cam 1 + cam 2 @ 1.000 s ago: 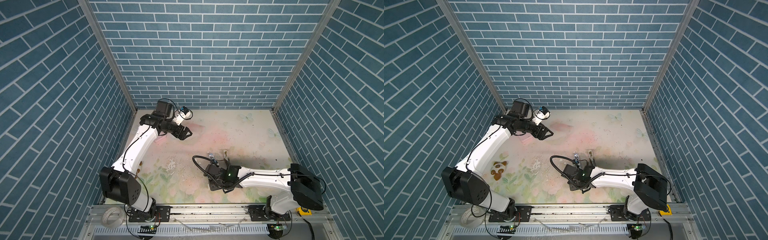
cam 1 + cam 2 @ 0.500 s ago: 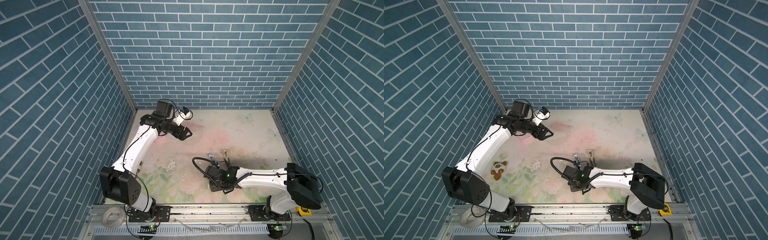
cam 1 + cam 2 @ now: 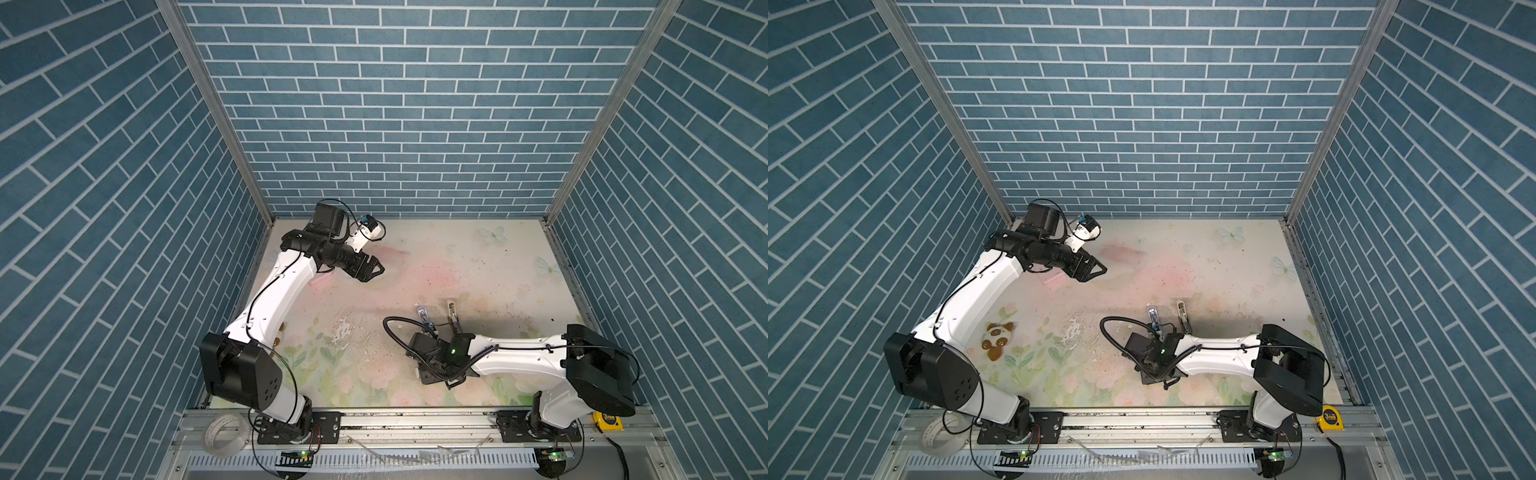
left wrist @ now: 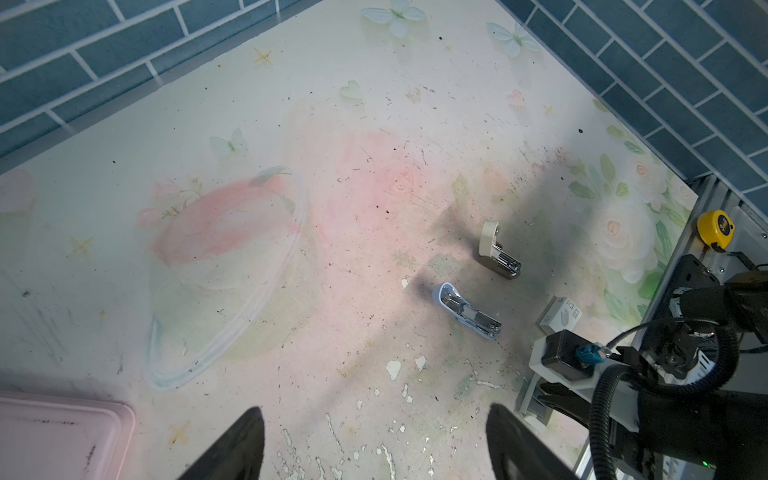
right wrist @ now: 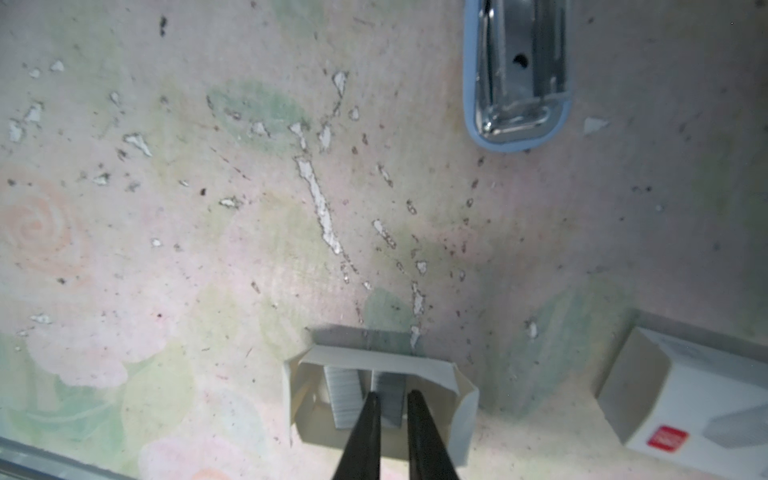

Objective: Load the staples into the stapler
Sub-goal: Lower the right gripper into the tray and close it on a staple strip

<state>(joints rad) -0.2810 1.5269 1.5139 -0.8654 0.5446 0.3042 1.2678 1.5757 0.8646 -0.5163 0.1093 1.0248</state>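
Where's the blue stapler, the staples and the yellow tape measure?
blue stapler [image 4: 467, 311]: left wrist view, metal channel.
staples [image 5: 341, 392]: right wrist view, two grey strips.
yellow tape measure [image 4: 715, 225]: left wrist view, yellow case.

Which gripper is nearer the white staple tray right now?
Right. The right gripper is down in the white tray, straddling a strip of staples; the left gripper hangs open far across the table.

Little legible text
A "3" stands on the round yellow tape measure [image 3: 1331, 417], at five o'clock off the desk [image 3: 1183, 257]; the red label [image 5: 668, 437] on the white cardboard sleeve [image 5: 648, 374] is unreadable.
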